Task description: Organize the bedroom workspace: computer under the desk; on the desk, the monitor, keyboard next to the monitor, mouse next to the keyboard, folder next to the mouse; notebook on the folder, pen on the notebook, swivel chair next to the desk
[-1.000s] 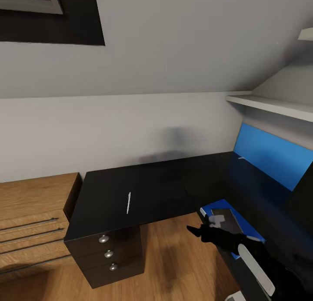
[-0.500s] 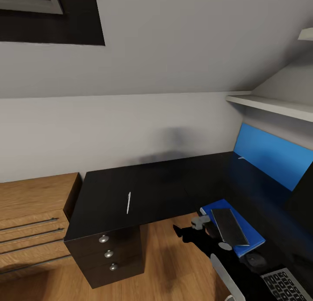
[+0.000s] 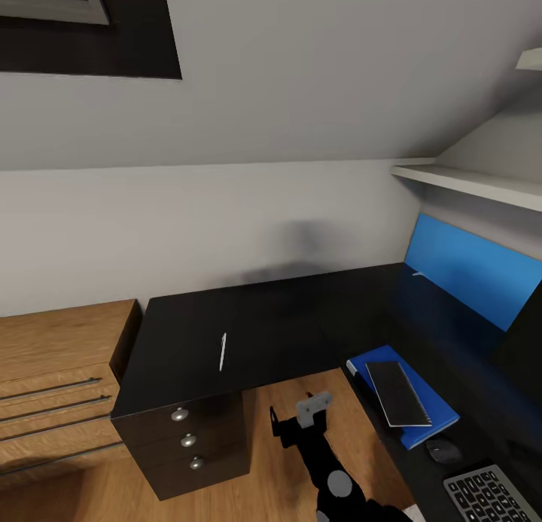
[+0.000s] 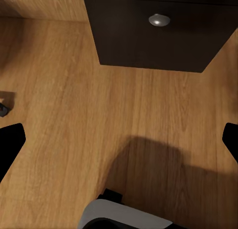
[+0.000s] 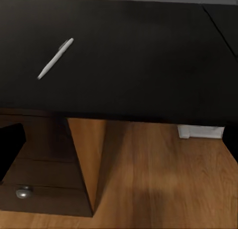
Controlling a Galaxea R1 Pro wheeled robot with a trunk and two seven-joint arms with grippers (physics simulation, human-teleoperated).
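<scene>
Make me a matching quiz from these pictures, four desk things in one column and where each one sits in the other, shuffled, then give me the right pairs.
Things:
1. pen
2. notebook
3. folder
4. keyboard

Places:
A. lying flat directly on the desk, under another item
B. at the bottom right corner of the head view, partly cut off
C. alone on the desk's left wing, above the drawers
D. stacked on the blue item

Pairs: 1-C, 2-D, 3-A, 4-B

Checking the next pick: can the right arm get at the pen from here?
Probably yes. The pen lies alone on the bare desk top, and the right gripper hovers open over the floor facing it, with nothing between.
</scene>
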